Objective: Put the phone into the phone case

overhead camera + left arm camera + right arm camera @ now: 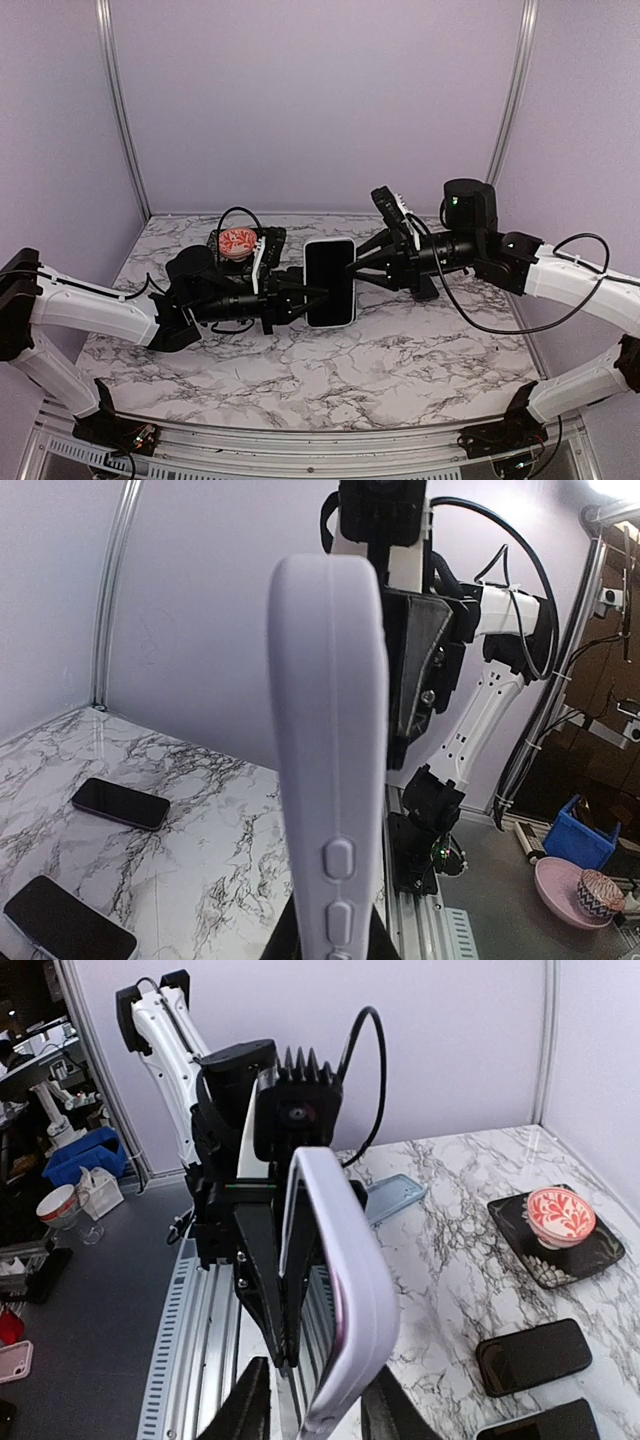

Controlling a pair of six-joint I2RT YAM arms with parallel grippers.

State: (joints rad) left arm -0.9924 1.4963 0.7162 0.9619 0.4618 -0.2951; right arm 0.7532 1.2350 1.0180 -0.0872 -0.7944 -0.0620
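A pale lavender phone case [330,283] hangs in the air above the middle of the table. The phone [329,280] shows as a dark screen inside its rim. My left gripper [308,292] comes in from the left and is shut on the case's left edge. In the left wrist view the case [330,780] stands edge-on with its side buttons showing, and the left gripper [330,952] pinches its lower end. My right gripper [353,264] reaches the case's upper right edge. In the right wrist view the right gripper [318,1415] straddles the case [345,1300], one finger apart from it.
A dark square plate [590,1260] with a red-and-white bowl [558,1215] sits at the back left of the table, behind the left arm. Two spare dark phones [533,1356] [540,1425] and a grey-blue case [400,1198] lie on the marble. Purple walls close in the back and sides.
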